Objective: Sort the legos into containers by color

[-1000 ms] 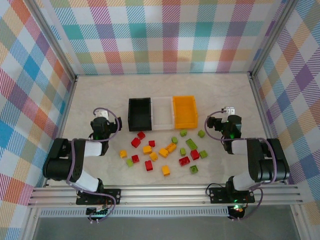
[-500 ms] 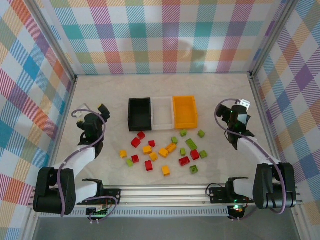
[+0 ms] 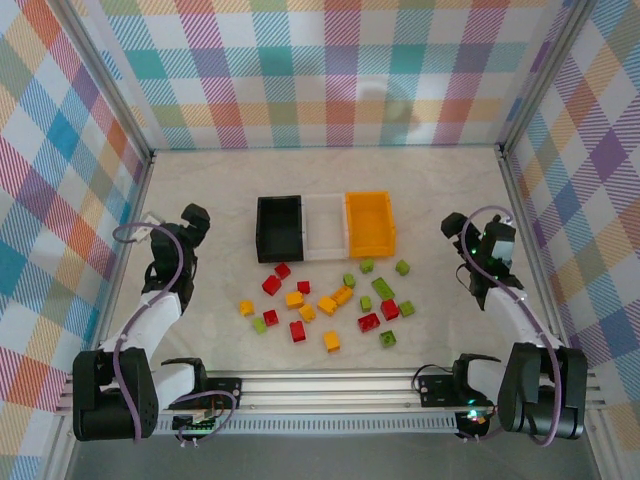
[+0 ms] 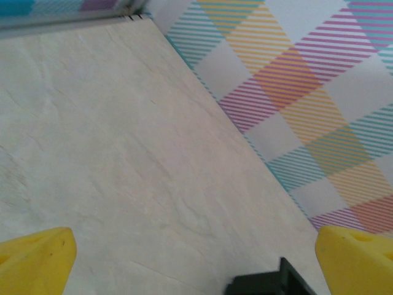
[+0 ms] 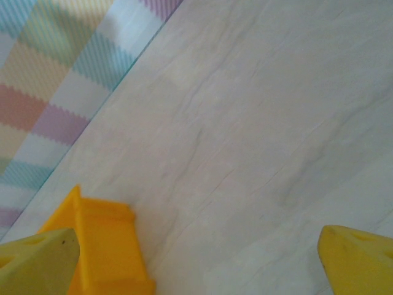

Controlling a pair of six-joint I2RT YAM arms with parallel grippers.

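Several small red (image 3: 271, 285), yellow-orange (image 3: 294, 299) and lime green (image 3: 383, 288) legos lie scattered on the table in front of the containers. These are a black bin (image 3: 279, 228), a white bin (image 3: 324, 226) and an orange bin (image 3: 369, 222), side by side. My left gripper (image 3: 192, 220) hangs open left of the black bin, whose corner (image 4: 270, 284) shows between its yellow fingertips (image 4: 37, 261). My right gripper (image 3: 456, 228) hangs open right of the orange bin, whose corner (image 5: 101, 246) sits by its left fingertip (image 5: 37, 258). Nothing is between either pair of fingers.
Plaid walls (image 3: 330, 70) enclose the pale table on three sides, with metal posts at the back corners. An aluminium rail (image 3: 330, 385) carrying both arm bases runs along the near edge. Bare table lies behind the bins and along both side walls.
Both arms have unfolded and swung outward, the left toward the left wall and the right toward the right wall. Both grippers stay open. The legos and bins have not moved.
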